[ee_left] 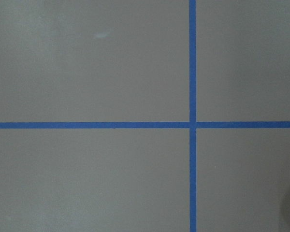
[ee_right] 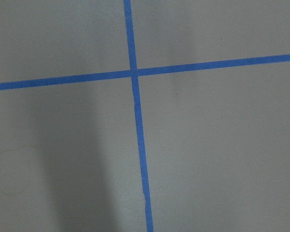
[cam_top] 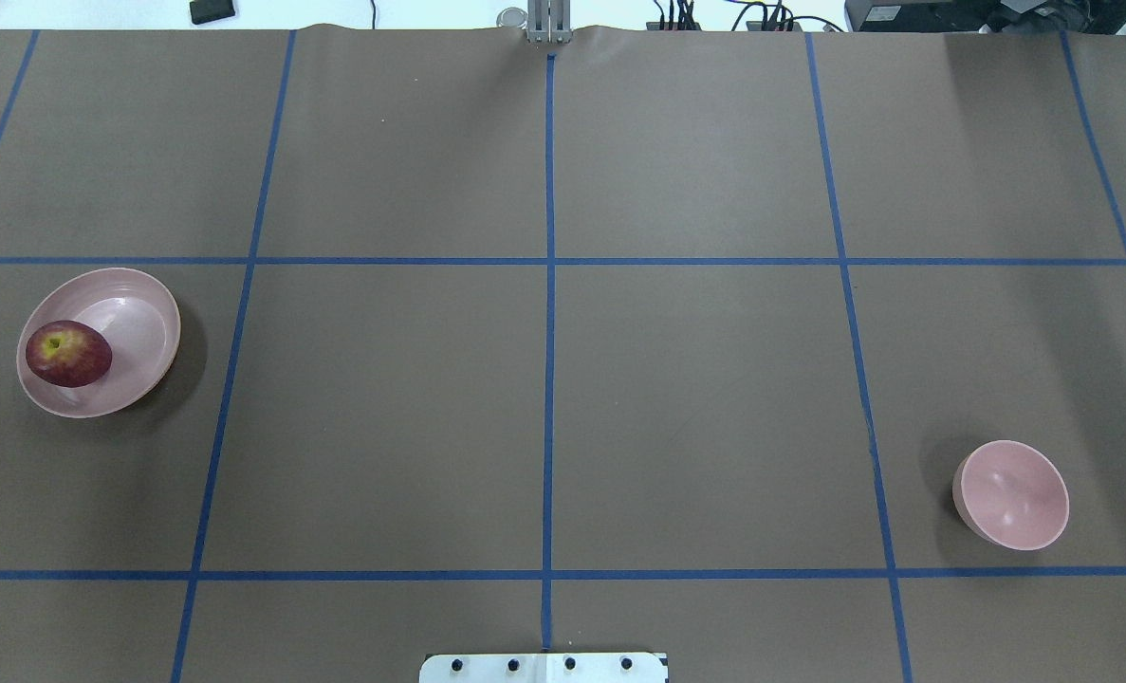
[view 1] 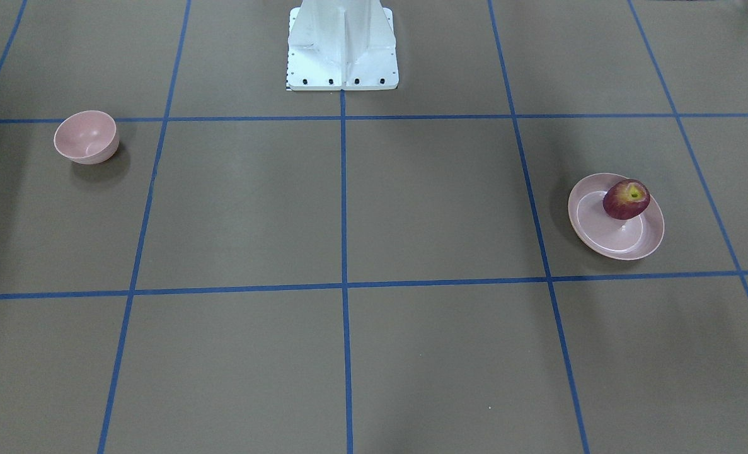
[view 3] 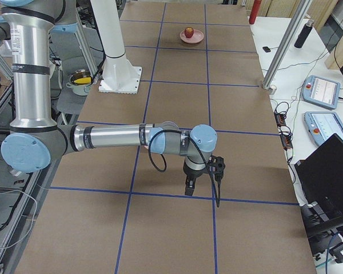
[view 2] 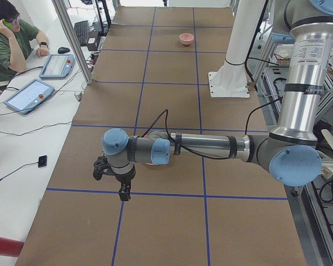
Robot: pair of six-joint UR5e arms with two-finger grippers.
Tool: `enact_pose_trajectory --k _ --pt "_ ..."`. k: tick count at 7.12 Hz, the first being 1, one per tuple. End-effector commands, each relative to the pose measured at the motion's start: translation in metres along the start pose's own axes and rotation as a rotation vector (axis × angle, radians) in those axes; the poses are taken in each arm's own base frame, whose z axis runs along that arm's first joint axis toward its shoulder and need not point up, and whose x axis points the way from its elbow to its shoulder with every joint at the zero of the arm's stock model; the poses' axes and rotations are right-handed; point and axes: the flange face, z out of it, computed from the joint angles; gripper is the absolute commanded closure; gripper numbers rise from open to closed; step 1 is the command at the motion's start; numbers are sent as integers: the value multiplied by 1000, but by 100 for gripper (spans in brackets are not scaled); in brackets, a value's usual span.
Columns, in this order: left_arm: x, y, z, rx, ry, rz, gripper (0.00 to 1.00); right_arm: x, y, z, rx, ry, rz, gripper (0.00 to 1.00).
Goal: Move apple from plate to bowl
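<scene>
Glossy plastic plate [view 1: 607, 238], smooth bowl [view 1: 87, 136], waxy apple [view 1: 626, 199]; matt paper tabletop [view 1: 443, 208]

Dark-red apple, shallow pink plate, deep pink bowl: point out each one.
Dark-red round apple [cam_top: 69, 356]: overhead exterior view, on its red skin.
Shallow pale pink plate [cam_top: 145, 323]: overhead exterior view, bare floor beside the apple.
Deep pale pink bowl [cam_top: 1013, 493]: overhead exterior view, its inner hollow.

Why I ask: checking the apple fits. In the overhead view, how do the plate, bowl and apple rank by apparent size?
1. plate, clearly the widest.
2. bowl, rim somewhat wider than the apple.
3. apple, smallest; it sits far across the table from the bowl, so the margin is unsure.
</scene>
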Motion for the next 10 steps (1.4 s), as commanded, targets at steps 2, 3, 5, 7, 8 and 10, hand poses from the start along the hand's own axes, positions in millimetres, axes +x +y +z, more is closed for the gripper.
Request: enact_pose_trajectory --k 2,3,5,7,8,10 --pt "11 -3 -1 17 12 33 1 -38 -29 -39 75 -8 -65 0" --pt "15 -6 -6 43 13 52 1 -53 -39 -48 87 -14 -87 0" --pt "26 -12 -17 109 17 109 1 -65 -33 -25 61 -29 -138 0" --pt "30 -4 -6 112 20 75 1 -99 -15 -11 82 -81 -254 0" --pt "28 1 -3 130 21 91 1 -128 5 -5 74 -140 -343 0" --pt "17 18 11 114 25 79 1 -142 49 28 37 -175 -339 0"
